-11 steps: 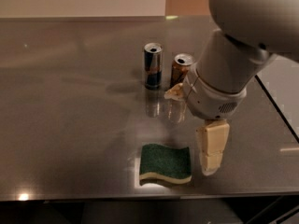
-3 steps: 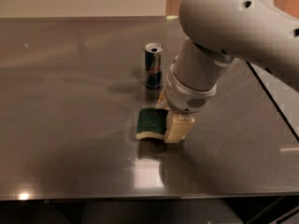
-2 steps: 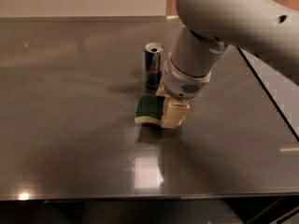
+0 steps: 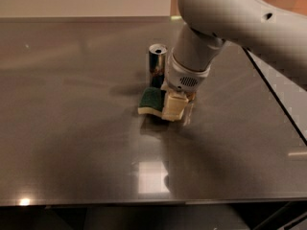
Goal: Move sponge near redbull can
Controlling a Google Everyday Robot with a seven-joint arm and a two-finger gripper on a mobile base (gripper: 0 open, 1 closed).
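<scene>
The sponge point(image 4: 151, 101), dark green on top with pale yellow foam below, sits in my gripper point(image 4: 176, 112), just in front of the redbull can. The gripper is shut on the sponge's right end, and its cream finger point(image 4: 173, 106) covers that end. The sponge is at or just above the table surface; I cannot tell which. The redbull can point(image 4: 157, 64), slim with a silver top, stands upright right behind the sponge. Its lower right side is hidden by my arm point(image 4: 196, 61).
The dark glossy table point(image 4: 72, 128) stretches to the left and front, with its front edge near the bottom of the view. The table's right edge point(image 4: 278, 102) runs diagonally at the right. The shorter brown-gold can is hidden behind my arm.
My gripper has carried the sponge from the table's front toward the back. It now sits right in front of the redbull can. The arm now hides the brown-gold can.
</scene>
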